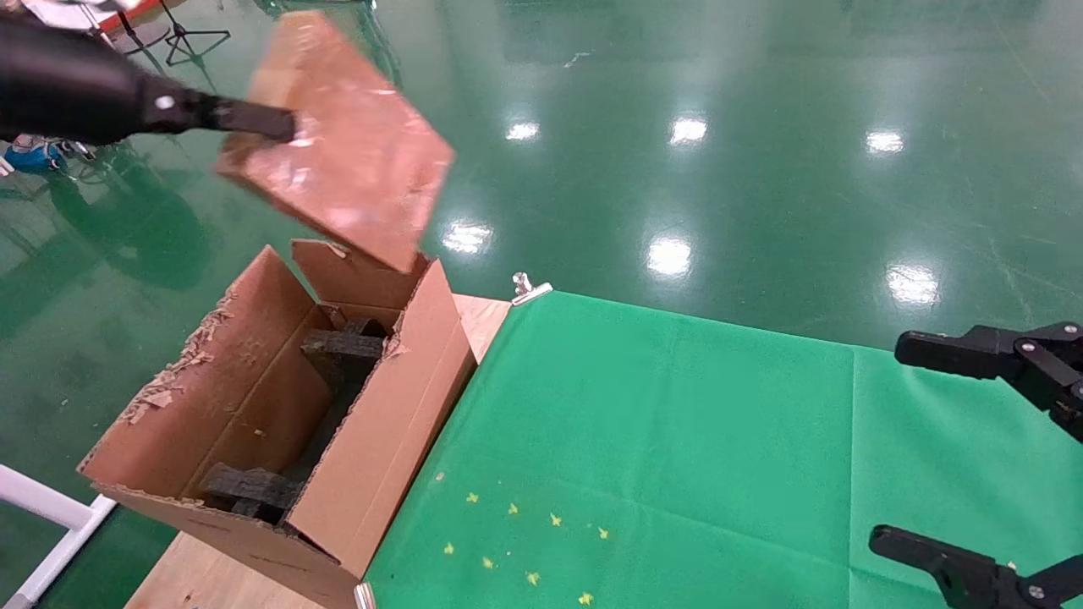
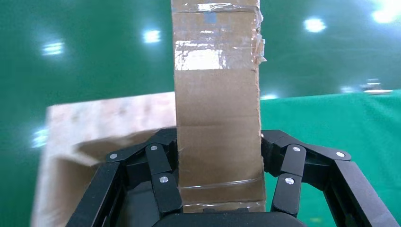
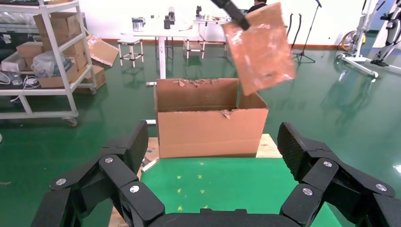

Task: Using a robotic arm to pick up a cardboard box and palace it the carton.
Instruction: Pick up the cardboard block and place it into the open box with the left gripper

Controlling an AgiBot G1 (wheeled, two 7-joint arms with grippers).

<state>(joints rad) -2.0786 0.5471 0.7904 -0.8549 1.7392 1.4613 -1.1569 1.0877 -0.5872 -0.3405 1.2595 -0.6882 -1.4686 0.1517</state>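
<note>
The left gripper [image 2: 218,189], fingers clamped on its broad faces, holds the taped, scuffed cardboard box [image 1: 338,139] tilted in the air above the carton [image 1: 279,414]. The corrugated carton, torn flaps upright and black foam [image 1: 343,348] inside, sits at the table's left edge beside green cloth [image 1: 677,448]. The right gripper [image 1: 956,448] hangs wide open, holding nothing, over the green cloth at the right.

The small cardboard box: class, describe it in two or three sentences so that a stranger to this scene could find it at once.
Start at the large open carton beside the green cloth. Above its far end, the left gripper holds a flat brown cardboard box tilted in the air. Unlike the carton, it is closed, taped, glossy and rests on nothing.
</note>
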